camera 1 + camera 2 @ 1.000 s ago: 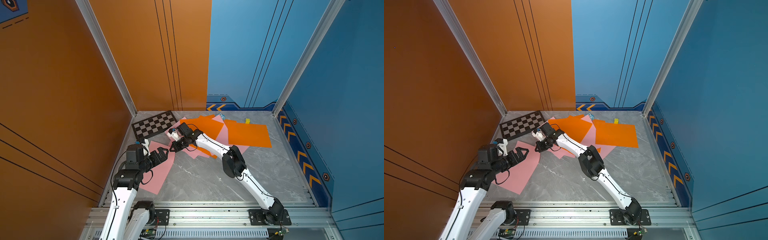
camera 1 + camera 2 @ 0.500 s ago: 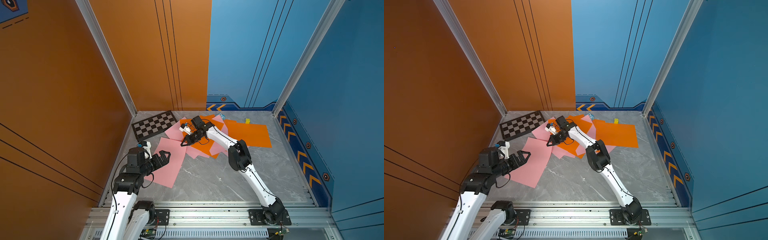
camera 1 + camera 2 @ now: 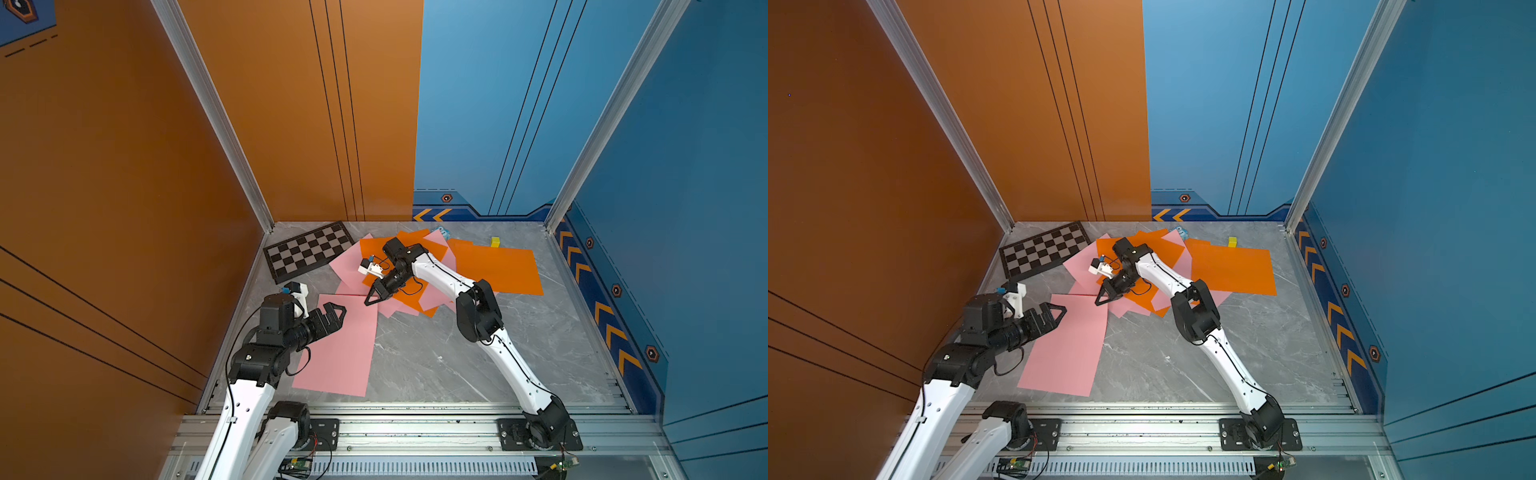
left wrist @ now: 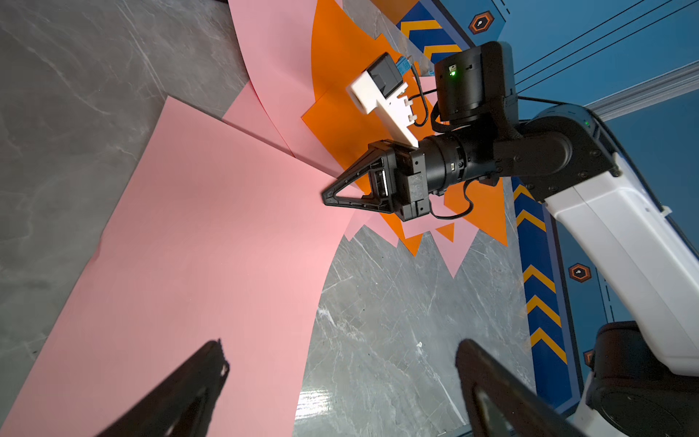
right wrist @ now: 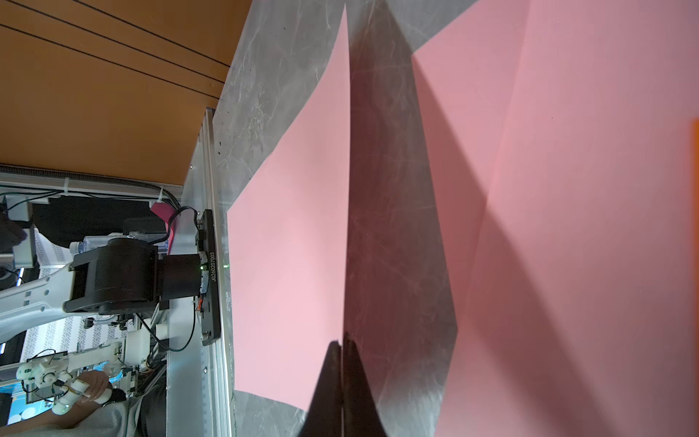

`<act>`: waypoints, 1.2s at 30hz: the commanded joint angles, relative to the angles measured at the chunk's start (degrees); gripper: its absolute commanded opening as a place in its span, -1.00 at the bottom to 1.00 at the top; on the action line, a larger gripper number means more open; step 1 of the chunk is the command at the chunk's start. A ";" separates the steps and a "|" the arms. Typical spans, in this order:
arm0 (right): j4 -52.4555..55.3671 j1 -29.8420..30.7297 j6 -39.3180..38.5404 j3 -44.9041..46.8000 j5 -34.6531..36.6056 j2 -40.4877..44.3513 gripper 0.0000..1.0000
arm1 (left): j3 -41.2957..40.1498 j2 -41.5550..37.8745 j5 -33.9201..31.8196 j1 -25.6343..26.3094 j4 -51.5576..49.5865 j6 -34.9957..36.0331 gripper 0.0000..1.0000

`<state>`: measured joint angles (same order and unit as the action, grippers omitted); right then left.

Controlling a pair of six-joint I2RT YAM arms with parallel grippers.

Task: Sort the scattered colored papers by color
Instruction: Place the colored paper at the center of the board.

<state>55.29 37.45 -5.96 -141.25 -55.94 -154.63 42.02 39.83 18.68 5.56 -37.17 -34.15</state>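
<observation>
A large pink paper (image 3: 340,353) (image 3: 1067,353) lies on the grey floor at front left. My right gripper (image 3: 368,301) (image 3: 1099,301) (image 5: 342,342) is shut on that sheet's far right corner, and the edge rises straight out of the closed jaws. My left gripper (image 3: 337,311) (image 3: 1059,311) (image 4: 340,352) hangs open over the sheet's far left part with nothing between its fingers. Behind lies a mixed pile of pink papers (image 3: 347,266) and orange papers (image 3: 498,266) (image 3: 1233,266), overlapping each other under the right arm.
A black-and-grey checkered board (image 3: 309,251) lies at the back left beside the orange wall. A small yellow cube (image 3: 494,242) and a small light-blue object (image 3: 442,230) sit near the back wall. The metal frame rail (image 3: 415,428) runs along the front.
My right gripper has moved right, dragging the large pink paper away from the left wall so it lies flatter. The left gripper stayed open and barely shifted.
</observation>
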 commanded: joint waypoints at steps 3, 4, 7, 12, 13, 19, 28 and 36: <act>3.97 1.16 -3.41 -2.78 5.28 -0.32 -1.00 | -0.62 0.08 -0.66 1.42 -0.61 -0.22 0.96; 3.95 1.37 -3.40 -3.35 6.14 -0.62 -0.99 | -0.55 0.20 -0.85 1.63 -0.63 -0.29 0.96; 3.70 2.00 -2.82 -4.73 9.56 -1.20 -0.31 | -0.47 0.42 -1.26 2.37 -0.62 -0.37 0.96; 1.31 2.36 -1.51 -3.22 17.51 1.01 0.63 | -0.22 0.87 -2.90 3.91 -0.47 -0.57 0.96; 0.02 3.91 -0.97 -2.26 19.45 2.16 0.69 | -0.04 1.14 -3.34 4.25 -0.53 -0.69 0.96; -10.57 3.76 4.74 8.68 30.50 12.52 0.93 | 1.99 3.65 -7.76 8.05 -0.12 -1.00 0.96; -19.84 -2.25 13.08 27.51 37.65 25.90 1.00 | 4.59 14.50 -11.52 13.52 13.25 -5.12 0.96; -30.16 -13.97 23.44 47.54 35.18 37.47 1.00 | 16.26 35.76 -11.70 19.86 22.99 -0.49 0.96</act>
<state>30.02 26.70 11.20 -97.58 -20.62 -120.33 53.65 71.02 7.92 24.64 -19.77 -37.34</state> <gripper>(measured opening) 0.997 0.981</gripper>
